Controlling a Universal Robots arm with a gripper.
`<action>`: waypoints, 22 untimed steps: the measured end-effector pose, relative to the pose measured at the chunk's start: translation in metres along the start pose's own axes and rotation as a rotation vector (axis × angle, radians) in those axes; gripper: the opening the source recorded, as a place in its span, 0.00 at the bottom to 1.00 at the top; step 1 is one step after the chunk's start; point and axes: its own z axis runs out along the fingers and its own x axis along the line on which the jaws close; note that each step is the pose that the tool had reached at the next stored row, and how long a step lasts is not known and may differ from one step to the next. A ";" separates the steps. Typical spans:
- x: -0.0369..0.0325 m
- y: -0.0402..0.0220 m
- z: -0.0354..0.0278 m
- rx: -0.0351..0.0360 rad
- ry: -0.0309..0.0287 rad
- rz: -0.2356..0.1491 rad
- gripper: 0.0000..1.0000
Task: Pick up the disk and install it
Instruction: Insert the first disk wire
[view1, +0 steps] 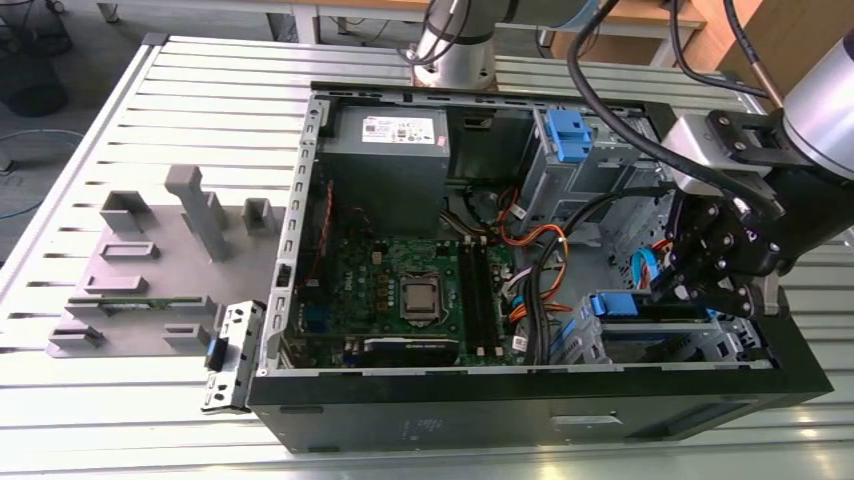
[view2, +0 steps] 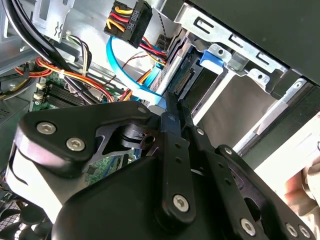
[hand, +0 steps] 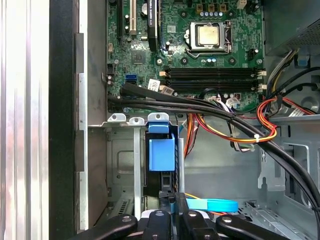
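your gripper (hand: 172, 207) looks pinched shut on the disk (hand: 162, 155), sitting in the case's drive cage (hand: 120, 150)

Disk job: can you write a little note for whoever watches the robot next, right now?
Gripper: jaws shut together, with the tip at the near end of the disk. Whether it touches the disk cannot be told.
Disk: inside the drive cage, at the case's corner on the exterior view's right. It stands on edge in its slot, blue rail showing.
Done: the disk is picked up and in the cage.
Left: the pictures do not settle whether it is pushed fully home. The gripper is not yet clear of it.
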 end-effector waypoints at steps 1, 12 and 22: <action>0.0000 0.0000 0.0001 0.0000 -0.0002 0.000 0.16; 0.0000 0.0000 -0.0001 0.0000 -0.0002 0.000 0.23; -0.0003 0.0006 -0.0162 0.0000 -0.0002 0.000 0.23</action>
